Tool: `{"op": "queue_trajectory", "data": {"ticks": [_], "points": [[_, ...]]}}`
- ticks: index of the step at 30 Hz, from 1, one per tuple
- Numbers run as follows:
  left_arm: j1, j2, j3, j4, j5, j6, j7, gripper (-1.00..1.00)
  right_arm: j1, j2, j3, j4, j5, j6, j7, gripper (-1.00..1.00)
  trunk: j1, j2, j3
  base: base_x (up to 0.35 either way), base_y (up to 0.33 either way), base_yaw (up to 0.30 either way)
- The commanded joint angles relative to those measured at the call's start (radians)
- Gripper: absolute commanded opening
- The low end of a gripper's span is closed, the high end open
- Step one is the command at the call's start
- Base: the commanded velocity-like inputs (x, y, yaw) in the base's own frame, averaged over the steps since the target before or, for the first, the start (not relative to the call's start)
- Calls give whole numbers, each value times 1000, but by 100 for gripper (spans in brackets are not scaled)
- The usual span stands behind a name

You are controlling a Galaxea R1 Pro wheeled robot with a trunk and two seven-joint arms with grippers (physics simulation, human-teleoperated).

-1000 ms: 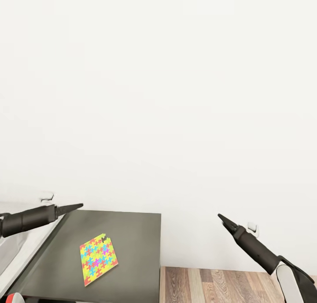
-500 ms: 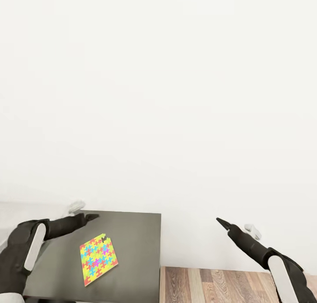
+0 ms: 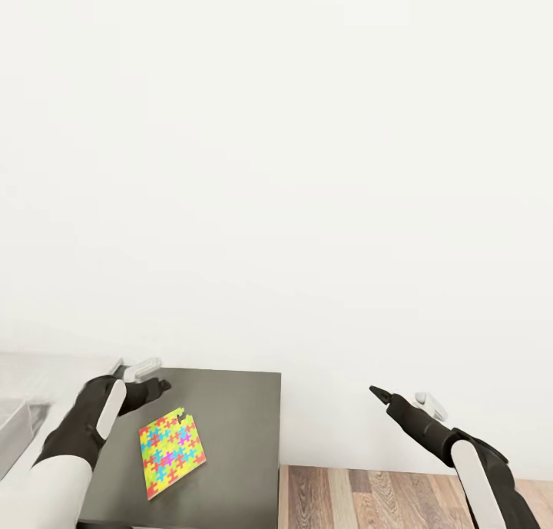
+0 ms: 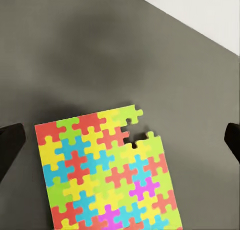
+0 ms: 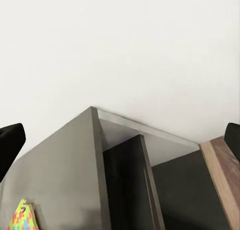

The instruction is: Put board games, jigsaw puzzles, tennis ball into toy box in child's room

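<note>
One jigsaw puzzle [image 3: 171, 452], a thin sheet of bright interlocking pieces, lies flat on the table's lower dark grey top [image 3: 230, 414]. My left gripper [image 3: 150, 383] hovers just above the puzzle's far edge. In the left wrist view the puzzle [image 4: 107, 172] lies below the left gripper [image 4: 121, 142], whose fingers are spread wide with nothing between them. My right gripper [image 3: 378, 394] hangs in the air to the right of the table, open and holding nothing. A pale grey corner at the far left edge looks like the toy box [image 3: 11, 429].
The dark top ends in a right edge [image 3: 279, 437], with wood-plank floor [image 3: 369, 498] beyond it. A white wall [image 3: 307, 168] rises behind. The pale desk top [image 3: 46, 371] adjoins on the left. The right wrist view shows the dark top's corner and frame [image 5: 125, 180].
My left arm has swung in from the left and turned over the puzzle's far edge. My right gripper has drifted slightly left and down. The puzzle has not moved.
</note>
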Motion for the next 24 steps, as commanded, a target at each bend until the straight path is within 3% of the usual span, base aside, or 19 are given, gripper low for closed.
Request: {"op": "queue_trajectory", "data": {"ticks": [1, 5, 7, 12, 21, 24], "points": [[-15, -1, 1, 27, 8, -6, 20, 100, -1, 0, -1, -1, 2, 6, 4, 100, 1, -2, -2, 0, 0, 0], [-96, -3, 2, 197, 9, -78, 84, 100, -1, -4, 13, 1, 3, 4, 0, 100, 1, -2, -2, 0, 0, 0], [-126, 0, 2, 237, 8, -96, 93, 100, -1, -4, 17, 2, 3, 4, -1, 100, 1, -2, -2, 0, 0, 0], [-166, 5, 2, 273, 5, -108, 101, 100, -1, -1, 21, 5, 3, 4, -3, 100, 1, -2, -4, 0, 0, 0], [-177, 7, 2, 283, 5, -107, 103, 100, -3, -6, 22, 6, 3, 5, -5, 100, 1, -2, -16, 0, 0, 0], [-183, 28, 5, 305, 8, -104, 101, 100, -3, -8, 21, 7, 3, 5, -5, 100, 1, -2, -21, 0, 0, 0]]}}
